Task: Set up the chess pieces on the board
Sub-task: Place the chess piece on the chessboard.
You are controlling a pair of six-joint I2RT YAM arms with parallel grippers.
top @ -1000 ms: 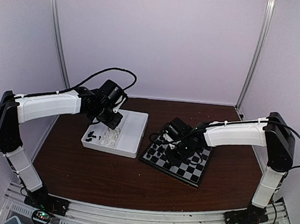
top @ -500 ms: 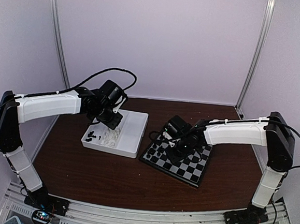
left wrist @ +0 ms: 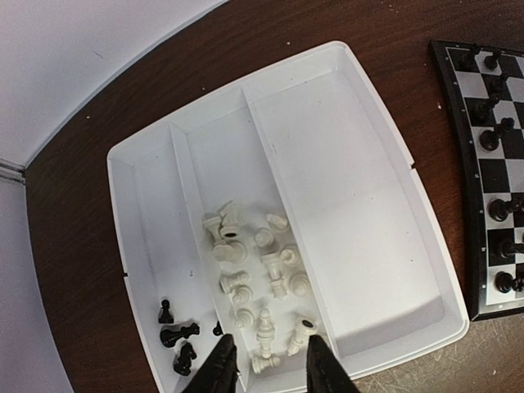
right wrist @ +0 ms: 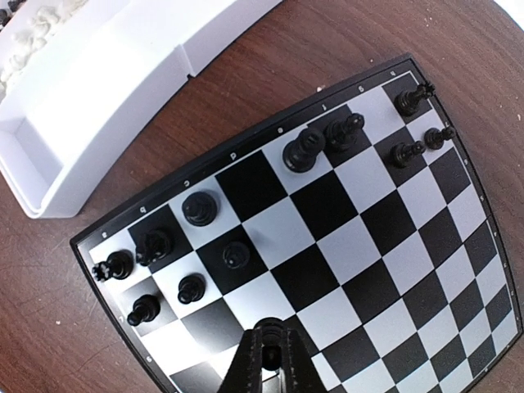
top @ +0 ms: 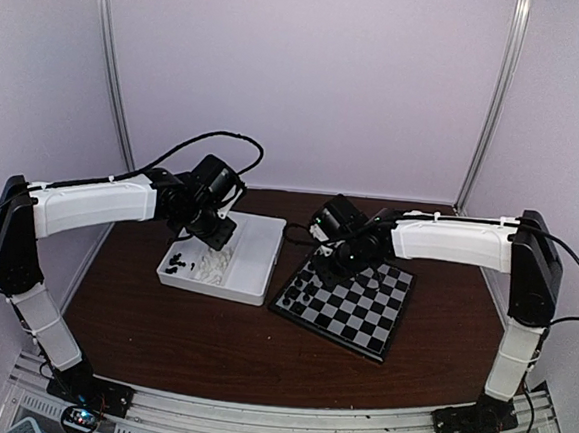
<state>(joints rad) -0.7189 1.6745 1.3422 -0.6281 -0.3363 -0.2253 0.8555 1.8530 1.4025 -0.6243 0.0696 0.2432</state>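
From above, my left gripper (top: 211, 232) hangs over the white tray (top: 257, 249) and my right gripper (top: 338, 268) over the board (top: 362, 318). At the left wrist, the fingers are spread above white chess pieces (left wrist: 229, 250). Picking one looks next and calls for a straight descent. At the right wrist, the gripper is clenched on a black chess piece, above black chess pieces (right wrist: 301, 153) standing on the board.

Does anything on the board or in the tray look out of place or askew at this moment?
Yes, mildly. The board lies turned at an angle to the tray beside it, not square with it. In the tray's middle compartment the white pieces lie jumbled, several on their sides.
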